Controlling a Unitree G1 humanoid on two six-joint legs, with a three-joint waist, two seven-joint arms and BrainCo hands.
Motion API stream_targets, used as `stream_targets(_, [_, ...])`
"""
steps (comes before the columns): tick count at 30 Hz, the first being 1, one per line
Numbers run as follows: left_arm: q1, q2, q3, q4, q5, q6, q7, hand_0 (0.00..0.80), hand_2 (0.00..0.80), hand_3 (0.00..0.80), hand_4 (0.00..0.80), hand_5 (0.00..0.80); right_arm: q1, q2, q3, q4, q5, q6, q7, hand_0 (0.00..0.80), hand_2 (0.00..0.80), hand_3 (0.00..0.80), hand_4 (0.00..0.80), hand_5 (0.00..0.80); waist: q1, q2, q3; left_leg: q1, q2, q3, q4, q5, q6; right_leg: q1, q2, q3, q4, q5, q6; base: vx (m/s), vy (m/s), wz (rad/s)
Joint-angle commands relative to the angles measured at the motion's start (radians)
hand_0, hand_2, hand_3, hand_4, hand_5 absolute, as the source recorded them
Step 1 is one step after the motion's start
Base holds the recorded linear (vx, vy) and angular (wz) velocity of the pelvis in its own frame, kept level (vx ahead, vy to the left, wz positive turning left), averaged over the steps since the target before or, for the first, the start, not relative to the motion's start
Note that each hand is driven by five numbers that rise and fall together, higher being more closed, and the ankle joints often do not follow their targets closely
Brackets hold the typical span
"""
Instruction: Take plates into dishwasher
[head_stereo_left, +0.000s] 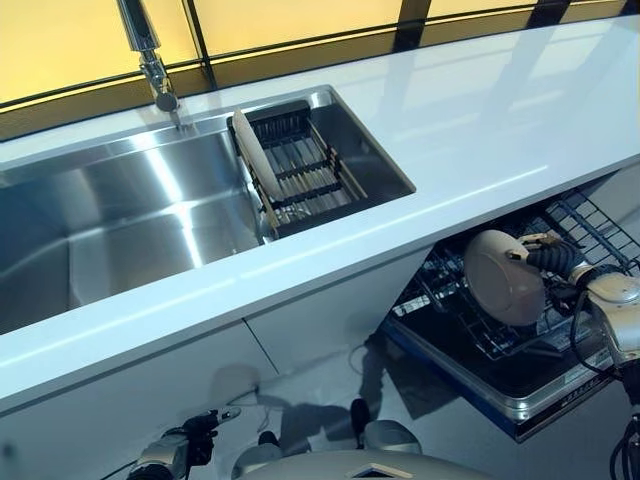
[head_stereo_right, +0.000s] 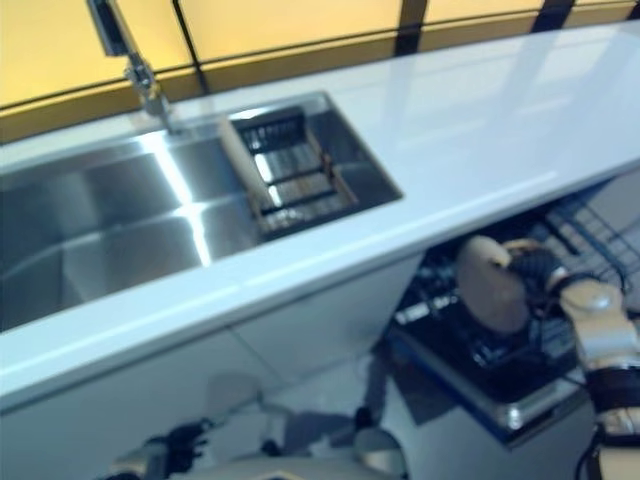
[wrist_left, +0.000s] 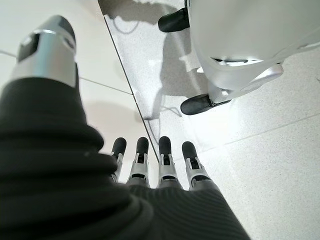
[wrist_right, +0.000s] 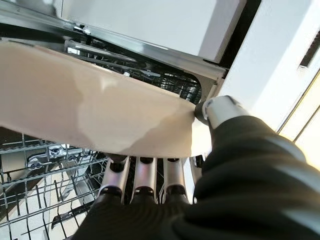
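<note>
My right hand is shut on a beige plate and holds it on edge over the pulled-out wire rack of the open dishwasher at the lower right. In the right wrist view the plate lies across my fingers, with the thumb at its rim and the rack below. A second beige plate stands on edge in the dish rack inside the sink. My left hand hangs low near the floor, with straight fingers and nothing in it.
A white counter runs around the steel sink, with a tap at the back. The open dishwasher door juts out below the counter at the right. White cabinet fronts stand under the sink.
</note>
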Motion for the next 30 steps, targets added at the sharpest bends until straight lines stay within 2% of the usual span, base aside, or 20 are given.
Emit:
stream_targets(1, [-0.035,0.019,0.022,0.005,0.05,0.009,-0.005,0.0,0.0,0.0,0.0,0.0,-0.107,0.041,0.034,0.07,-0.041,-0.049,-0.037,0.8,0.8,0.8,0.8,0.8,0.03,-0.037,-0.007,0.004,-0.054,-0.046,0.018,-0.049,0.062,0.023,-0.019,-0.072,0.027,-0.014,0.052,0.0,0.0,0.0])
stream_targets(15, [-0.059,0.023,0.004,-0.013,0.026,0.032,-0.001,0.0,0.0,0.0,0.0,0.0,-0.165,0.096,0.15,0.248,-0.108,-0.039,-0.068,0.8,0.8,0.8,0.8,0.8,0.056,-0.023,-0.001,0.005,-0.055,-0.053,0.021,-0.049,0.061,0.031,-0.032,-0.09,0.027,-0.014,0.053,0.005,-0.005,0.03])
stream_targets(30, [-0.075,0.018,0.0,-0.005,0.033,0.038,0.003,0.0,0.0,0.0,0.0,0.0,-0.183,0.121,0.156,0.396,-0.127,-0.034,-0.057,0.8,0.8,0.8,0.8,0.8,0.068,-0.017,-0.005,0.007,-0.057,-0.056,0.02,-0.051,0.062,0.033,-0.037,-0.093,0.027,-0.015,0.054,0.002,-0.002,0.02])
